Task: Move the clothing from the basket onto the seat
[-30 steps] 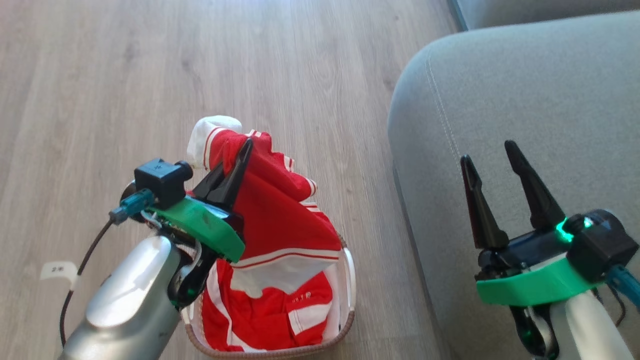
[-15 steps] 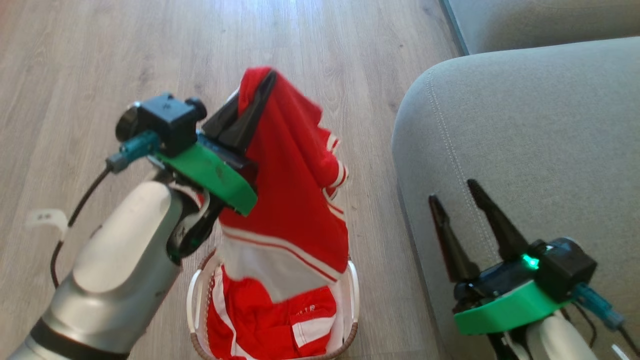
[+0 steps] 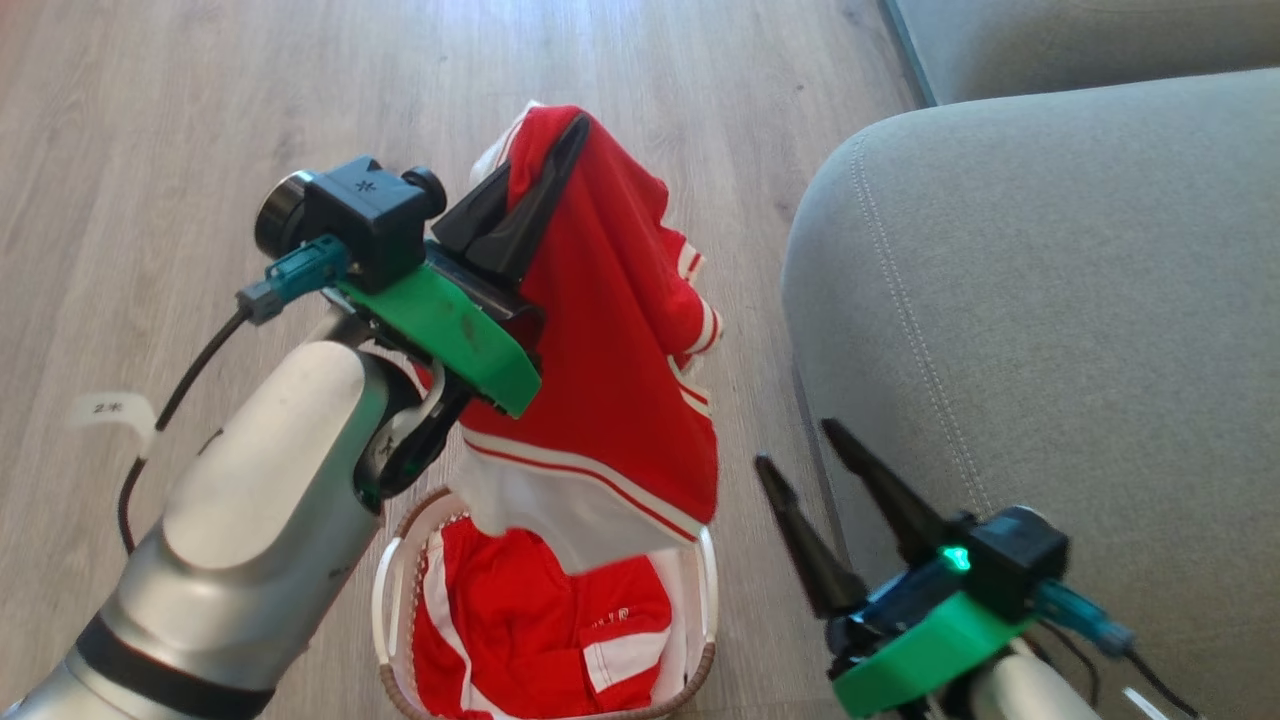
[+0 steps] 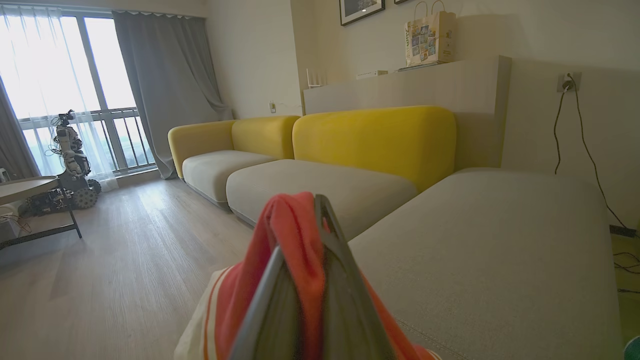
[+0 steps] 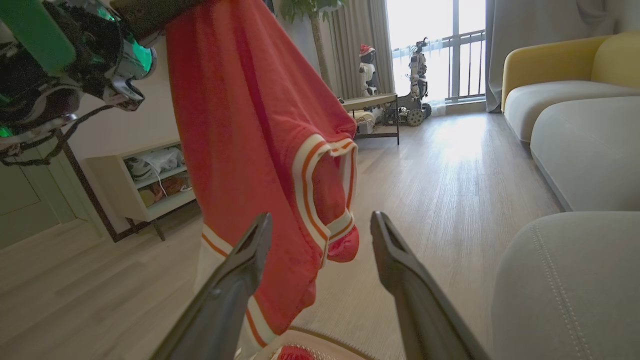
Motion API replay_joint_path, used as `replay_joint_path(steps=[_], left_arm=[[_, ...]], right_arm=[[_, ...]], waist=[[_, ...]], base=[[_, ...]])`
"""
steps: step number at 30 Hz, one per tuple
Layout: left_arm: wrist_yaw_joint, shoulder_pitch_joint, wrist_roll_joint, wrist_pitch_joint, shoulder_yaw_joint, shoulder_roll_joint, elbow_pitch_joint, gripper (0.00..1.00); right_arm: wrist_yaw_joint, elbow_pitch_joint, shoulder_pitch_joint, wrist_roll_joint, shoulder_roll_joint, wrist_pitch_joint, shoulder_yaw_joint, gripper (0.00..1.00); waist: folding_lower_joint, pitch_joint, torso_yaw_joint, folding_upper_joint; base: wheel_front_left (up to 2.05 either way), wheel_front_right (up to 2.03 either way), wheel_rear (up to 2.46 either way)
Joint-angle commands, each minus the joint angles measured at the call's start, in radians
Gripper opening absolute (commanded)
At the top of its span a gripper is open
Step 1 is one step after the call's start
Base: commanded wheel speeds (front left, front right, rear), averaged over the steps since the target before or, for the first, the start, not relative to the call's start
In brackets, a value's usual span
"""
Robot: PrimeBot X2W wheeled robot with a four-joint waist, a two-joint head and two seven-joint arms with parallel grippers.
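My left gripper (image 3: 572, 128) is shut on the top of a red garment with white stripe trim (image 3: 610, 330), which hangs free above the basket (image 3: 708, 590); its white lower hem dangles just over the rim. In the left wrist view the red cloth (image 4: 292, 225) is pinched between the closed fingers. More red clothing (image 3: 530, 620) lies inside the basket. The grey-green seat (image 3: 1050, 280) stands to the right. My right gripper (image 3: 797, 447) is open and empty near the seat's front corner, right of the hanging garment (image 5: 250, 125).
The basket stands on a wooden floor (image 3: 200, 120) that runs open to the left and far side. More sofa cushions with yellow backs (image 4: 375, 135) line the wall. A low table (image 5: 372, 102) with small robots stands by the window, and a shelf unit (image 5: 150, 175) by the left wall.
My left gripper has lifted the red garment higher, so it now hangs clear of the basket. My right gripper has shifted left and lower in the head view. The camera has moved slightly too.
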Motion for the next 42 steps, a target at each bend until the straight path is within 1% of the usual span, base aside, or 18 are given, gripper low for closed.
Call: replay_joint_path(steps=[1,11,20,28,32,33,34,35,42], left_arm=[[0.002,-0.080,-0.002,0.001,0.046,0.017,-0.028,0.00],[-0.014,-0.101,-0.014,0.001,0.016,-0.013,-0.008,0.00],[-0.028,-0.106,-0.026,0.009,-0.027,-0.048,0.002,0.00],[-0.040,-0.105,-0.043,0.016,-0.068,-0.078,0.016,0.00],[-0.044,-0.101,-0.052,0.019,-0.081,-0.083,0.021,0.00],[-0.044,-0.098,-0.054,0.020,-0.082,-0.082,0.024,0.00],[-0.044,-0.096,-0.055,0.020,-0.083,-0.081,0.026,0.00],[-0.044,-0.094,-0.057,0.020,-0.084,-0.080,0.028,0.00],[-0.041,-0.088,-0.060,0.015,-0.086,-0.072,0.037,0.00]], right_arm=[[0.000,-0.023,-0.062,0.008,-0.005,-0.006,0.026,1.00],[0.000,0.189,-0.213,0.054,0.005,-0.006,0.172,1.00],[0.000,0.383,-0.369,0.096,0.032,-0.006,0.243,1.00],[0.000,0.475,-0.440,0.138,0.067,-0.006,0.275,1.00],[0.000,0.485,-0.453,0.144,0.080,-0.006,0.272,1.00],[0.000,0.479,-0.454,0.143,0.082,-0.006,0.267,0.60],[0.000,0.471,-0.454,0.141,0.084,-0.006,0.262,0.15],[0.000,0.461,-0.452,0.139,0.086,-0.006,0.258,0.00],[0.000,0.417,-0.436,0.131,0.083,-0.006,0.242,0.00]], waist=[[0.0001,0.001,0.002,-0.0001],[0.0001,0.000,0.046,-0.0001],[0.0001,-0.008,0.099,-0.0001],[0.0001,-0.012,0.154,-0.0001],[0.0001,-0.015,0.174,-0.0001],[0.0001,-0.015,0.176,-0.0001],[0.0001,-0.016,0.179,-0.0001],[0.0001,-0.016,0.181,-0.0001],[0.0001,-0.018,0.178,-0.0001]], base=[[0.00,0.00,0.00],[0.00,0.00,0.00],[0.00,0.00,0.00],[0.00,0.00,0.00],[0.00,0.00,0.00],[0.00,0.00,0.00],[0.00,0.00,0.00],[0.00,0.00,0.00],[0.00,0.00,0.00]])
